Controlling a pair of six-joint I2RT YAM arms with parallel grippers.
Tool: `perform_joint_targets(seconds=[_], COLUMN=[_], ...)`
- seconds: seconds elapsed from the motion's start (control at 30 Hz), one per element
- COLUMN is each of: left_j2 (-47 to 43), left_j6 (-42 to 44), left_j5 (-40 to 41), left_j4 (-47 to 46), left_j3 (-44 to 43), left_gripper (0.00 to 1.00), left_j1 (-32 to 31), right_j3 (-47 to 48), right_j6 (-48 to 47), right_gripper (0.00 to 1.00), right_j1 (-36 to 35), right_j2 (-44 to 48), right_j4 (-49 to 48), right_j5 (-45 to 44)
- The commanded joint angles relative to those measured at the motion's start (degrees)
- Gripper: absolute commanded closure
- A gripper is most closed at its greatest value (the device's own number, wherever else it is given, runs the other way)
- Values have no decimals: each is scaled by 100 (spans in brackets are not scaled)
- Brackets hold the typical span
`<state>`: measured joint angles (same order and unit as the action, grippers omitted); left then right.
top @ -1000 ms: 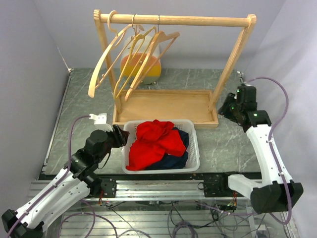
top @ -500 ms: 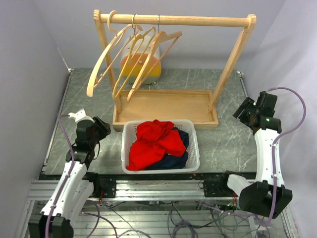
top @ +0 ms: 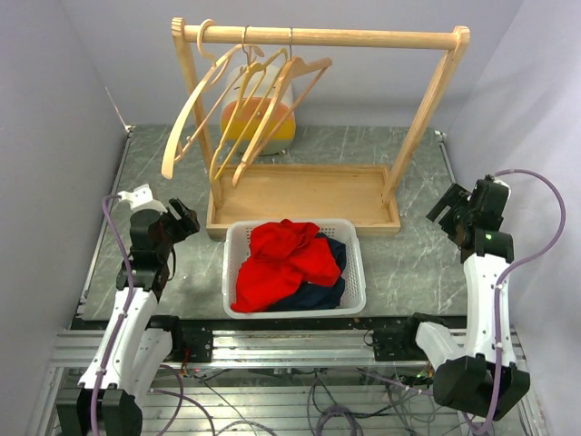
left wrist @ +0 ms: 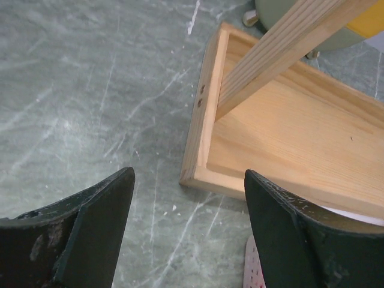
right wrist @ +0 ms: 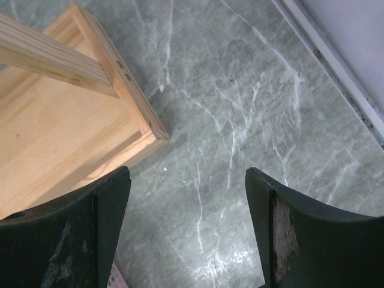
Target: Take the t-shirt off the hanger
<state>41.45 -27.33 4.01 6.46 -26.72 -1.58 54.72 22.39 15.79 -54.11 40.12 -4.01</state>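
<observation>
A wooden rack (top: 327, 38) holds three bare wooden hangers (top: 238, 118) and a rounded orange, yellow and pale object stands (top: 259, 123) on the table behind it. A red t-shirt (top: 281, 259) lies in the white basket (top: 357, 282) over dark cloth. My left gripper (top: 182, 221) is open and empty, low at the left, near the rack base corner (left wrist: 198, 174). My right gripper (top: 445, 207) is open and empty at the right, by the other base corner (right wrist: 157, 133).
The rack's wooden tray base (top: 304, 195) stands behind the basket. Grey walls close in on both sides. A metal rail (top: 290, 343) runs along the near edge. Bare marble table (top: 145, 163) lies to the left of the rack.
Both arms have pulled back from the basket toward the table's sides and now sit folded. The hangers have swung slightly.
</observation>
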Motion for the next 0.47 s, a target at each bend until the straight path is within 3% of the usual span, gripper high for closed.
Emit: perform_joint_targets(seconds=[0.0,0.43], left_j2=[-128,-256], left_j6=[590,592], left_j5=[161,-30], left_j4=[-369,-208], left_j3=[-261,-315], left_gripper=[15,14], left_j1=[36,36], right_j3=[-115,-180], right_j6=[-101,-136], right_gripper=[23,22], right_j1=[42,20], right_j2=[432,549], right_j4=[-558,-588], right_j5=[-75,-126])
